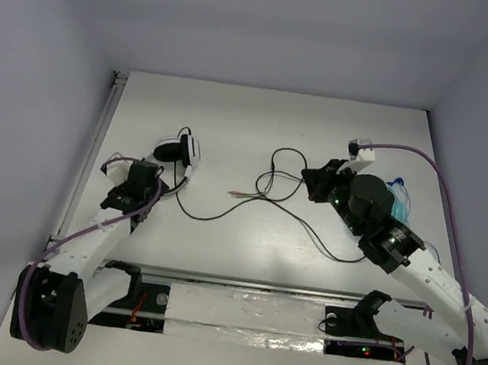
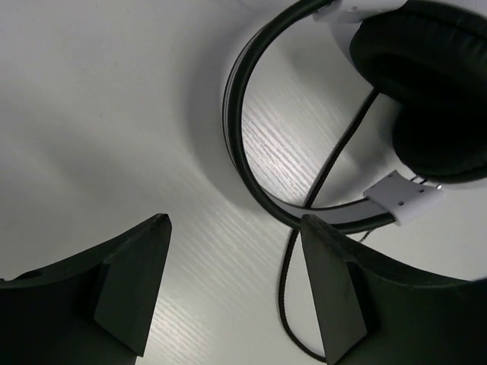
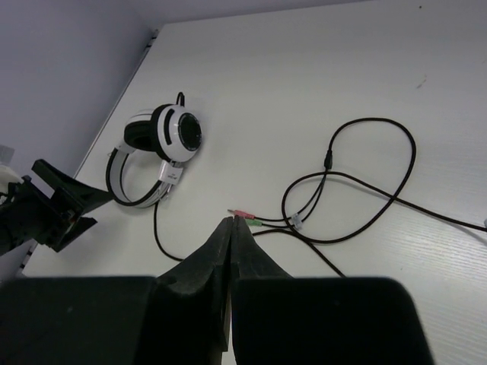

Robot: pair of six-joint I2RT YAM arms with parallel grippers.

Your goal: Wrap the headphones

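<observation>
Lying on the white wood-grain table [image 1: 262, 113], the black-and-white over-ear headphones [image 1: 180, 152] sit just ahead of the left pincer [image 2: 234, 222]. Its fingers stand apart and empty, probably lined up to pin the thin headband [image 2: 234, 129]. The long thin black cable [image 3: 370, 119] sprawls loose beyond the right pincer [image 3: 232, 220], which is pressed shut on nothing, with the plugs [image 3: 245, 216] just past its tips.

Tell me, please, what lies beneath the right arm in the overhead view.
Only an edge of a light-blue object shows beside the right arm; the arm covers the rest, so its shape is hidden.
</observation>
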